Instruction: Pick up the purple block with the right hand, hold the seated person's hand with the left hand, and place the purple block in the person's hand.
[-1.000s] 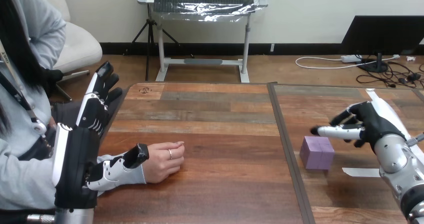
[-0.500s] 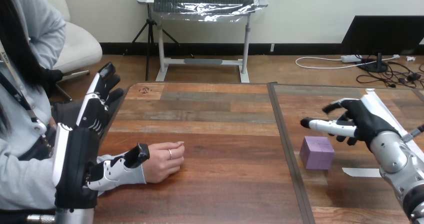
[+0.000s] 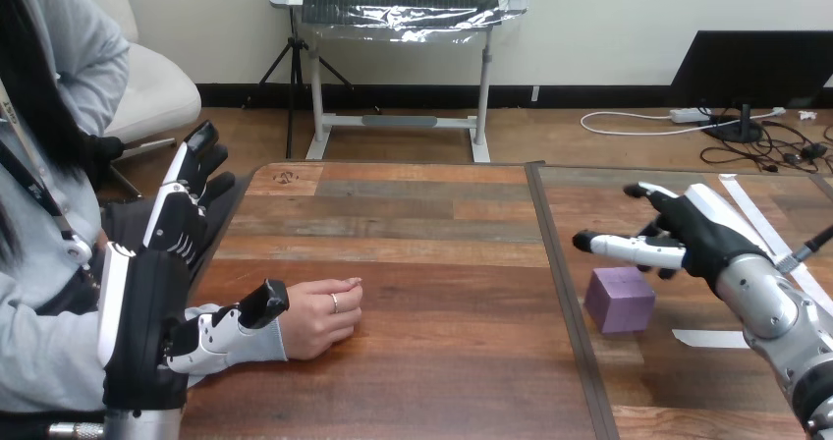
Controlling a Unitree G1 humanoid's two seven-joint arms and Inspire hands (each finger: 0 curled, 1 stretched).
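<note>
A purple block [image 3: 619, 301] lies on the table right of the centre seam. My right hand [image 3: 688, 240] hovers open just above and behind it, fingers spread, thumb pointing left, nothing in its grasp. The person's hand [image 3: 319, 316] rests as a loose fist on the table at the left. My left hand [image 3: 157, 283] stands open beside the person's wrist, fingers straight and pointing away, thumb [image 3: 236, 322] lying along the wrist without curling round it.
A dark seam [image 3: 565, 293] splits the wooden table [image 3: 432, 263] into two boards. White tape strips [image 3: 709, 338] lie near the block and along the right edge. The person sits at the left side.
My right hand has risen and shifted left and back, its fingers opening wider above the block. The block looks slightly turned. My left hand and the person's hand stay put.
</note>
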